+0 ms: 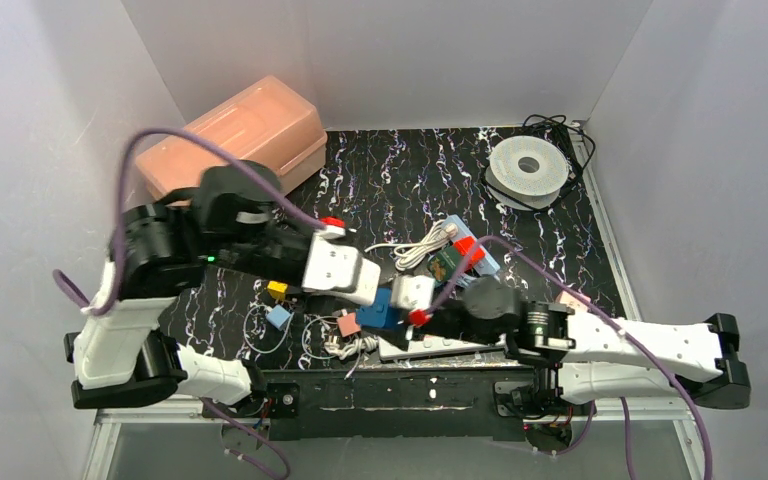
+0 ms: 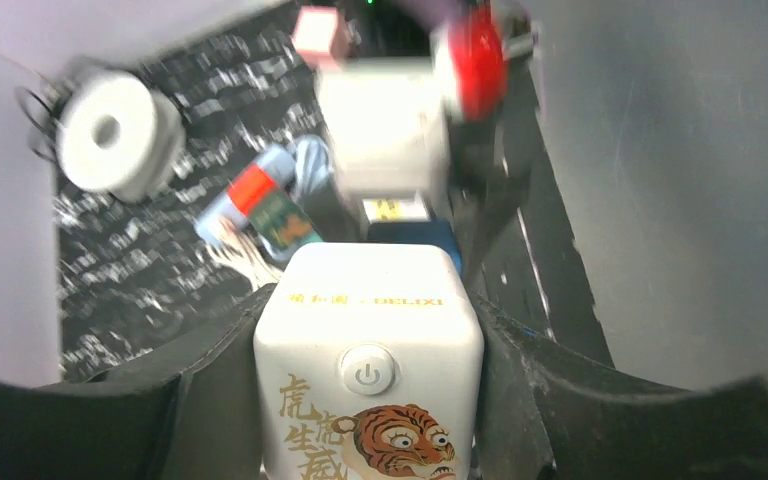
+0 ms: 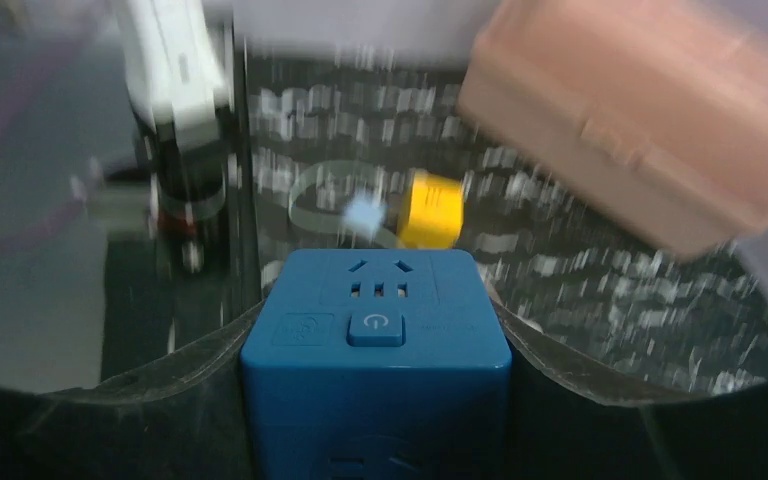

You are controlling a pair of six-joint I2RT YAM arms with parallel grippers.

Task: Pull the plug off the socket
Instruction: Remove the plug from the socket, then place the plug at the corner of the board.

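White tiger-print socket cube [image 2: 368,340]: pinched between left fingers [image 2: 190,400]. Blue socket cube [image 3: 375,350]: pinched between right fingers [image 3: 610,400], power button facing up, over black marbled tabletop [image 3: 580,290].

Your top view is bright and evenly lit: the white walls [image 1: 380,60] glow softly, and shadows on the black marbled tabletop [image 1: 400,170] stay faint. In your left wrist view the white cube socket with a tiger print [image 2: 368,370] is sharp, while the white filament spool [image 2: 110,130] behind it smears. In your right wrist view the blue cube socket [image 3: 377,350] is crisp, but the salmon-pink plastic box [image 3: 640,110] and the yellow plug [image 3: 432,208] blur. Both wrist views bend at the edges.
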